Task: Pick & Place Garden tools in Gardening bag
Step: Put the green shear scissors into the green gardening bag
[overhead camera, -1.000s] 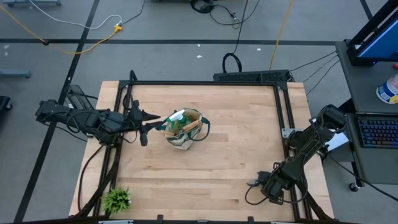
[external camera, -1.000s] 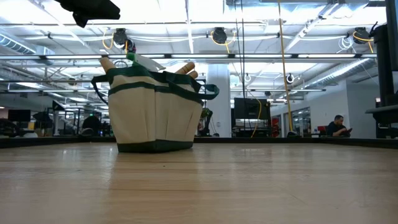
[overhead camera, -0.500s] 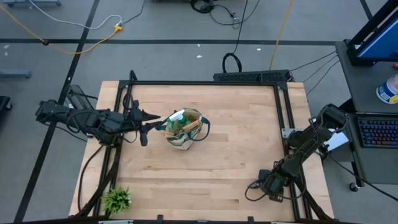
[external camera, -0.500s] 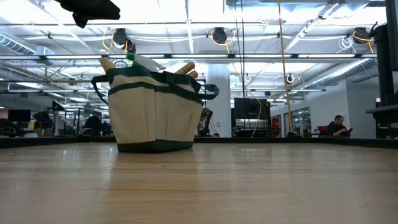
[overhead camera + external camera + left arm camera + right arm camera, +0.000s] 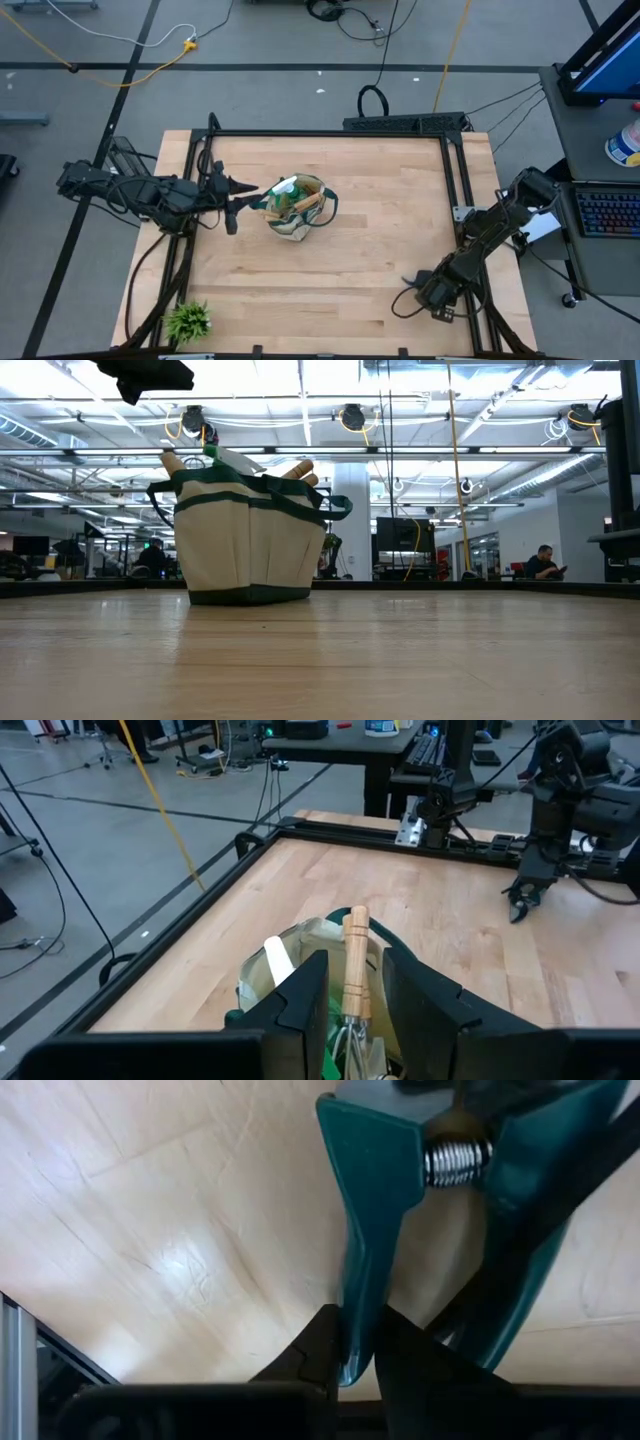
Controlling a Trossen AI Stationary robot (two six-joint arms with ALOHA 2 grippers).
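The beige gardening bag [image 5: 295,208] with green trim stands upright on its base left of the table's middle. Wooden tool handles [image 5: 300,468] and a green bottle top [image 5: 210,452] stick out of its mouth. My left gripper [image 5: 250,192] hangs above and left of the bag, touching nothing. Its fingers [image 5: 300,1005] stand a narrow gap apart, and one wooden handle [image 5: 356,965] shows beyond them. Near the table's right near corner my right gripper [image 5: 408,283] is shut on teal-handled pruning shears [image 5: 450,1210]. My right gripper pinches one teal handle of the shears near its free end [image 5: 360,1295] between its two fingers. The fingers come from above, pointing down at the table. The second handle [image 5: 525,1230] and the spring [image 5: 455,1160] lie beside them. Whether the shears are off the wood, I cannot tell.
A small leafy plant [image 5: 188,320] sits at the near left corner. A dark metal frame [image 5: 330,133] runs along the table's far, left and right sides. Bare wood [image 5: 360,240] lies between the bag and my right gripper.
My right gripper has shifted slightly toward the table's far edge and has shut on the shears' handle. The bag has stayed where it was.
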